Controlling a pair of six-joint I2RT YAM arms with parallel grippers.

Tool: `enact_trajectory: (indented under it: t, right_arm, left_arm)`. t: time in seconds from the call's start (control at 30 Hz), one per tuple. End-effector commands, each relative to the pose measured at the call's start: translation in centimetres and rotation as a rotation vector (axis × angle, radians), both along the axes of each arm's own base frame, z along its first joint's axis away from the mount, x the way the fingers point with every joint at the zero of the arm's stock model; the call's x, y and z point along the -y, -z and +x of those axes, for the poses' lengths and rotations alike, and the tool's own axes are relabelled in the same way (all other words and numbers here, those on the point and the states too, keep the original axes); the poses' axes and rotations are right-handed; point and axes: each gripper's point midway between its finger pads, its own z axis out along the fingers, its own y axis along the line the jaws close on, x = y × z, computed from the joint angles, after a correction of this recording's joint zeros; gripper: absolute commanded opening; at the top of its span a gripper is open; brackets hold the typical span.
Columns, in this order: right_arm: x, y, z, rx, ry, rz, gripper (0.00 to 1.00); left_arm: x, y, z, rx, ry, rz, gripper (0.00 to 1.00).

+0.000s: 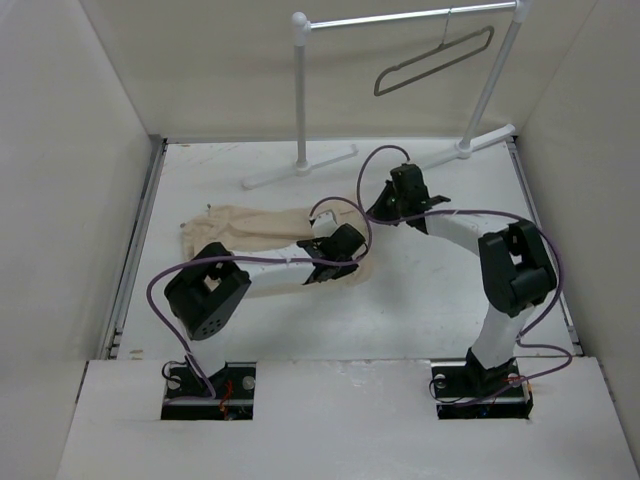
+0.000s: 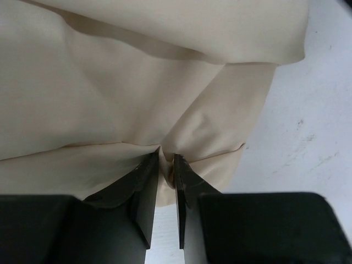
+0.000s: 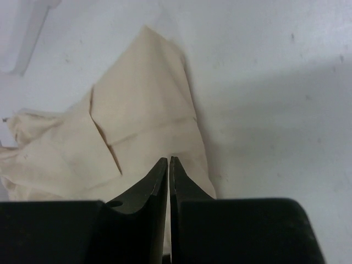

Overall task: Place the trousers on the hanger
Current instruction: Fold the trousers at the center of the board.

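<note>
The beige trousers (image 1: 250,225) lie crumpled on the white table, left of centre. My left gripper (image 1: 350,243) is at their right end. In the left wrist view it (image 2: 166,160) is nearly shut on a pinched fold of the trousers (image 2: 110,82). My right gripper (image 1: 377,210) is just beyond that same end. In the right wrist view it (image 3: 169,160) is shut, tips over the trousers (image 3: 137,126), with no cloth showing between the jaws. The thin grey hanger (image 1: 437,58) hangs tilted on the rack's rail at the back right, far from both grippers.
The white tubular garment rack (image 1: 300,100) stands at the back, its feet (image 1: 298,168) on the table behind the trousers. White walls close in the table on the left, right and back.
</note>
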Motion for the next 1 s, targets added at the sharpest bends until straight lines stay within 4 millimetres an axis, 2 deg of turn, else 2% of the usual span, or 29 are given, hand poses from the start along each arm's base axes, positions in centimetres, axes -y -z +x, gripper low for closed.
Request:
enact_trajectory:
  t: [0.0,0.13,0.2,0.27,0.3,0.43,0.53,0.6,0.7,0.77,0.87,0.97]
  right_arm:
    - [0.3,-1.7,3.8,0.081,0.028,-0.005,0.1]
    - [0.1,-0.9,4.9,0.054,0.029,-0.004,0.11]
    - [0.0,-1.7,4.6,0.075,0.016,-0.008,0.21]
    - [0.0,-2.2,4.6,0.107,-0.006,-0.014,0.41]
    - [-0.2,-2.4,4.8,0.119,-0.011,-0.009,0.48]
    - [-1.2,-2.9,5.6,0.125,-0.032,0.025,0.49]
    - [-1.6,-1.6,6.3,0.092,-0.037,0.02,0.44]
    - [-1.8,-0.5,6.6,0.066,-0.031,0.022,0.36]
    - [-2.3,0.0,6.8,0.047,-0.039,0.041,0.25]
    - [-2.5,-0.3,7.2,0.051,-0.036,0.049,0.24]
    - [-2.8,-1.2,7.8,0.065,-0.033,0.058,0.08]
    - [-2.7,-2.4,8.7,0.091,-0.014,0.066,0.04]
  left_arm:
    - [-0.2,0.8,-1.2,-0.019,0.017,0.018,0.16]
    - [0.2,0.3,-1.3,-0.01,0.021,0.001,0.16]
    - [0.4,-0.4,-1.2,-0.001,0.02,-0.013,0.16]
    - [0.5,-0.7,-1.0,0.008,0.016,-0.022,0.16]
    - [0.5,-0.8,-1.0,0.008,0.016,-0.024,0.16]
    - [0.7,-0.5,-1.1,0.003,0.018,-0.022,0.16]
    - [0.7,-0.3,-1.2,-0.001,0.02,-0.019,0.16]
    - [0.7,-0.4,-1.2,0.0,0.019,-0.021,0.16]
    - [0.7,-0.4,-1.3,-0.002,0.018,-0.022,0.16]
    - [0.6,-0.3,-1.4,-0.003,0.017,-0.022,0.16]
    - [0.5,-0.4,-1.5,-0.004,0.013,-0.024,0.16]
    - [0.4,-0.1,-1.6,-0.012,0.012,-0.024,0.15]
